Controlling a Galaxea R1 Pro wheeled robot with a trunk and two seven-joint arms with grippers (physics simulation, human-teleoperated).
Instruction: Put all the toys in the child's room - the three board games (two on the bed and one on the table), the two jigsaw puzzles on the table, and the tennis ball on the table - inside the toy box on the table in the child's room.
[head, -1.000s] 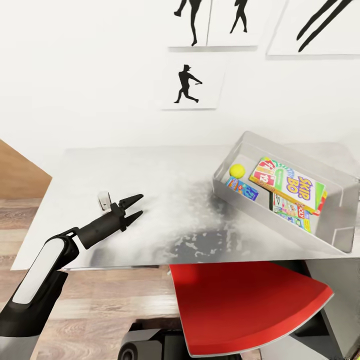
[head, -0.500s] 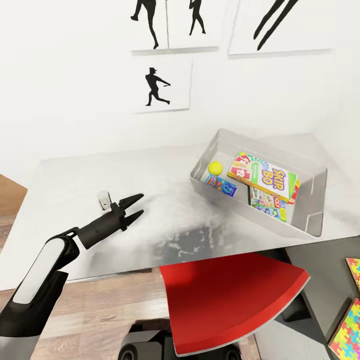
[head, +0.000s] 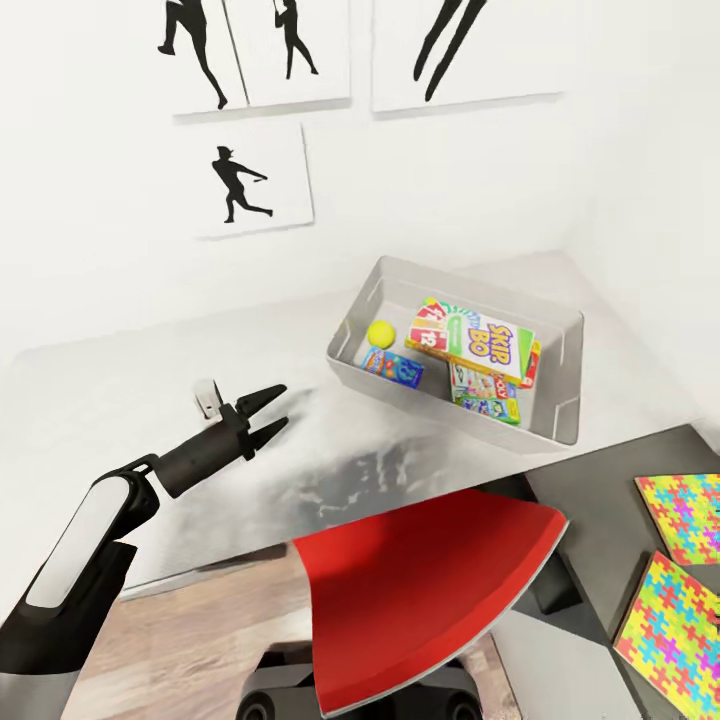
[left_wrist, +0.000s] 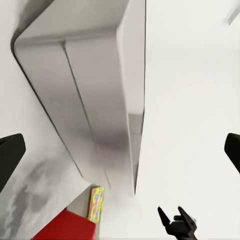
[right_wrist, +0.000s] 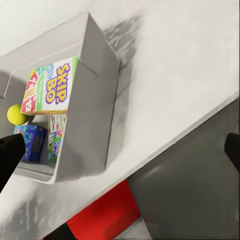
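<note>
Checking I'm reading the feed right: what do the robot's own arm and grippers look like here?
In the head view the left arm has a glossy white shell over black structure, with a black ribbed wrist. The left gripper has two black, tapering, pointed fingers; a small white-grey block sits beside its base. In the right wrist view, the right gripper's fingertips show as rounded matte black shapes.
</note>
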